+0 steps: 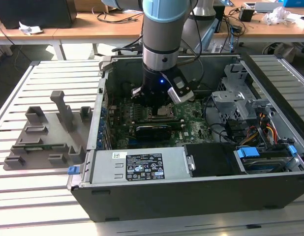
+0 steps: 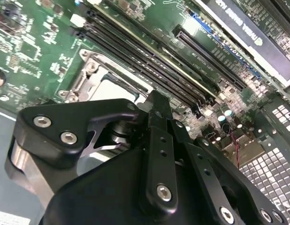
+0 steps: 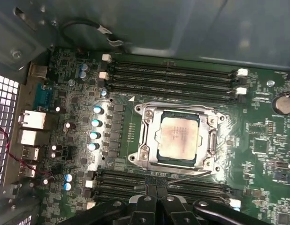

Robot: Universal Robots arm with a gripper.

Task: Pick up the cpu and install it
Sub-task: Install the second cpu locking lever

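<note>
Claw [image 1: 159,101] above cpu [image 3: 179,137], cpu seated in socket.

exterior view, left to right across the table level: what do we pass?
Grey plastic tray → open computer case, its near wall → gripper over the cpu on the motherboard → drive cage.

silver-grey arm [image 1: 161,46] with light-blue joint cap, black end effector [image 2: 154,154], silver screws

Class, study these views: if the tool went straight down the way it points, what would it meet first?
Probably the cpu seated in its socket frame; the tool hangs right above it, though depth is unclear.
</note>
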